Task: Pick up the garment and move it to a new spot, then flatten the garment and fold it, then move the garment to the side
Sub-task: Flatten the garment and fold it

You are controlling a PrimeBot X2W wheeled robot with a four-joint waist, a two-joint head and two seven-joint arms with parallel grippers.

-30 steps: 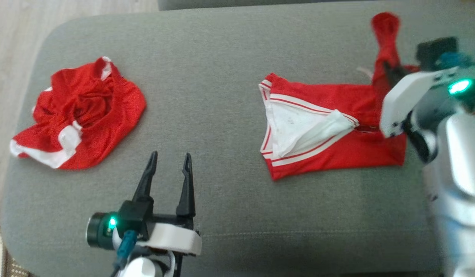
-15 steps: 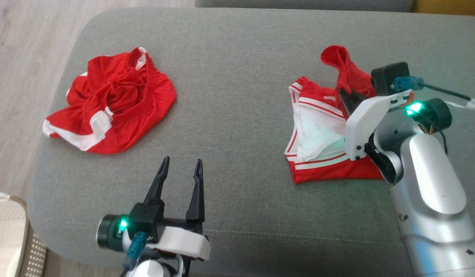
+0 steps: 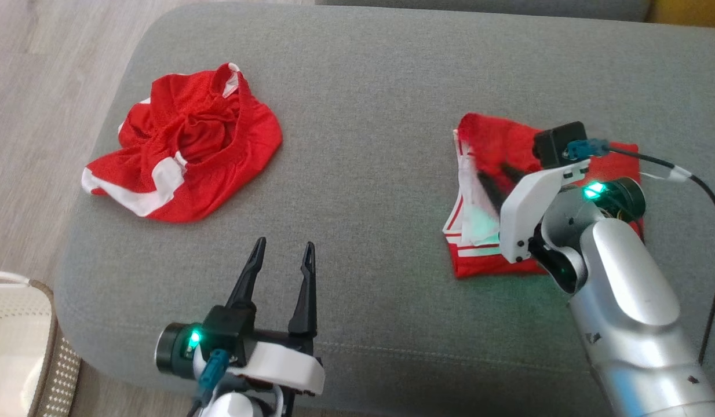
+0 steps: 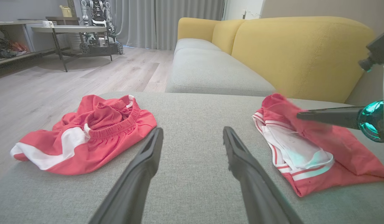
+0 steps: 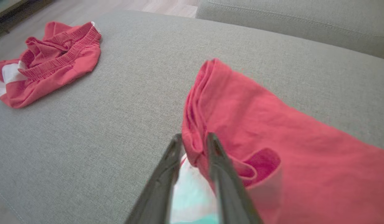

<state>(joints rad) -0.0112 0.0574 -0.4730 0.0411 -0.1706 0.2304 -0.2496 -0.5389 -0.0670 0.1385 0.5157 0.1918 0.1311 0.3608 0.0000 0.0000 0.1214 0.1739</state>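
Note:
The garment [image 3: 491,139] is red with white striped trim and lies folded over on the right of the grey cushion [image 3: 369,116]. It also shows in the left wrist view [image 4: 319,146] and the right wrist view [image 5: 273,124]. My right gripper [image 3: 492,169] rests low over the garment's left edge, jaws parted, with a red fold [image 5: 194,146] lying loosely between the fingertips. My left gripper [image 3: 285,243] hovers open and empty near the cushion's front, pointing at bare fabric [image 4: 193,130].
A second red garment with white patches [image 3: 189,145] lies crumpled at the cushion's left. A pale woven basket [image 3: 10,336] stands on the wooden floor at the lower left. A yellow sofa [image 4: 288,46] rises behind the cushion. The right arm's cable [image 3: 711,231] trails off to the right.
The head camera has shifted. My right gripper carried the garment's raised end over and down onto the rest, folding it, and its jaws have parted. The left gripper is unchanged.

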